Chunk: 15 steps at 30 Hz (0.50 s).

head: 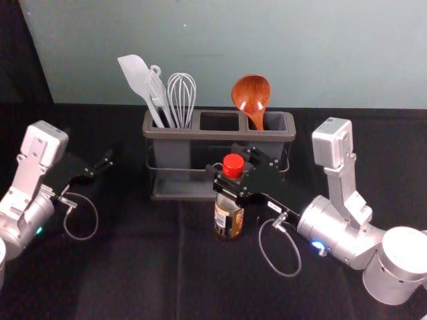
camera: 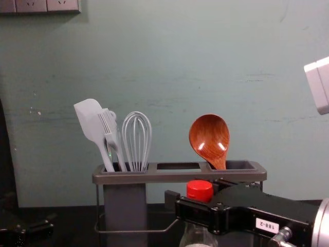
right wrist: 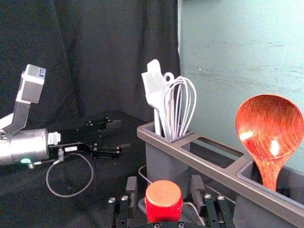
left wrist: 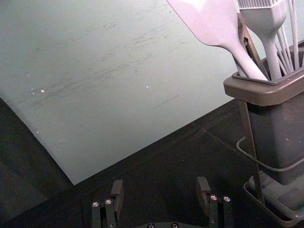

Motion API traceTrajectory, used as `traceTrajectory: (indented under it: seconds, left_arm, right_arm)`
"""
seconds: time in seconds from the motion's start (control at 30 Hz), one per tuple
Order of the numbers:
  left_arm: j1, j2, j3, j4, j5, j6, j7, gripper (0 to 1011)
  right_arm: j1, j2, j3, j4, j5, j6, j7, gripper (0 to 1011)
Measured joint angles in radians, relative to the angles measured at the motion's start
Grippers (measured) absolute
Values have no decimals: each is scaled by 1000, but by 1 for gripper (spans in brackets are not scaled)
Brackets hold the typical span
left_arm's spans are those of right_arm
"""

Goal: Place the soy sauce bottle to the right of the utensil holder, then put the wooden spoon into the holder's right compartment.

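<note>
Nearest, at mid-bench: upright glass soy sauce bottle w/ red cap and a patterned label (head: pixel 229 217), just on the near side of the utensil holder, roughly in front of where its middle and right compartments meet. Right tool (head: pixel 229 171) reaches in from the bench's right edge and is closing on the bottle just below the cap, one black finger on the near side, one on the far side. Can't tell if the bottle's base touches the bench.

A bit farther back, toward the bench's left edge: left tool (head: pixel 100 165), parked, well apart from the holder; its fingers are spread w/ nothing between.

Next, close to the far edge of the black cloth-covered bench (head: pixel 133 280): long grey plastic utensil holder w/ brownish rim, 3 compartments & wire frame (head: pixel 200 134). Right compt.: glossy reddish-brown wooden spoon (head: pixel 251 93), bowl up, handle down inside, leaning slightly left. Middle compt.: no utensil standing up from it. Left compt.: white flat spatula (head: pixel 135 73), white basting brush (camera: pixel 109 128) & white wire whisk (head: pixel 181 93), heads up.

Farthest: plain grey-green wall (head: pixel 320 53) beyond the bench's far edge, black curtain (right wrist: pixel 95 57) by the far left corner.
</note>
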Motion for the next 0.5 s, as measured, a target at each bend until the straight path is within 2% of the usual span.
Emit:
traceTrajectory:
  seconds: [0.03,0.1,0.37,0.5]
  left_arm:
    - [0,0,0,0,0,0,0,1005]
    - [0,0,0,0,0,0,0,1005]
    - [0,0,0,0,0,0,0,1005]
    - [0,0,0,0,0,0,0,1005]
  right_arm:
    - [-1,0,0,0,0,0,0,712]
    - [-1,0,0,0,-2,-1,0,682]
    - [-3,5,0,-7,-4,-2,4,399]
    - [-9,11,4,-25,-4,-1,4,390]
